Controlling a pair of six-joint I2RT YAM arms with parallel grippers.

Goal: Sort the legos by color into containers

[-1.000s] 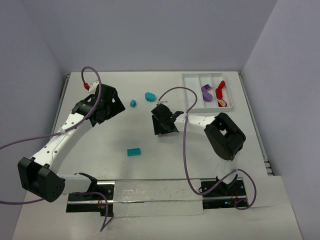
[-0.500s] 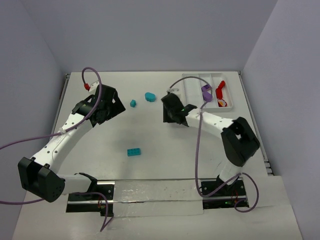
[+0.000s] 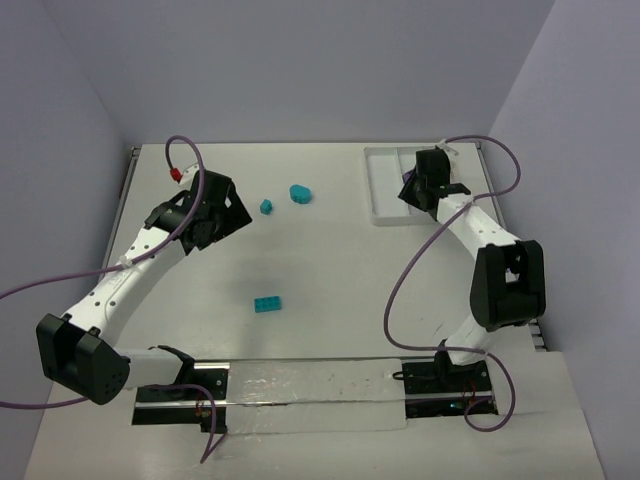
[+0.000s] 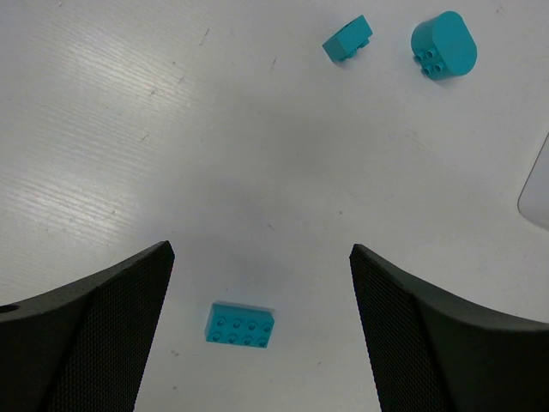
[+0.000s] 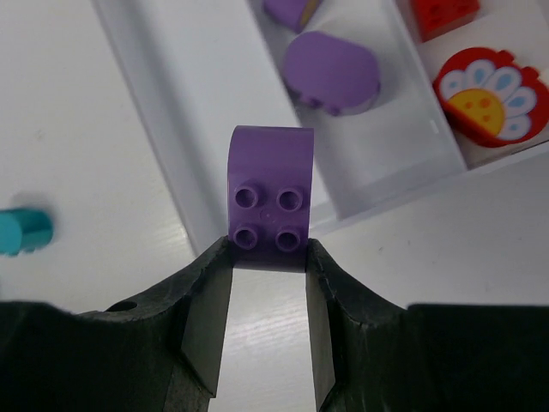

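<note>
1. Noted right gripper [image 5: 268,257] closed tight on purple brick [image 5: 270,184], held over tray [image 5: 171,163] at its near wall, by the empty compartment.
2. Noted left gripper [image 4: 257,283] wide open, holding nothing; teal brick [image 4: 241,324] well left of tray.
3. Judged risk: release here could drop brick into the empty compartment or outside tray, not beside purple pieces [image 5: 332,73].
4. Judged shallow pinch on studded end could let brick tilt.
</note>
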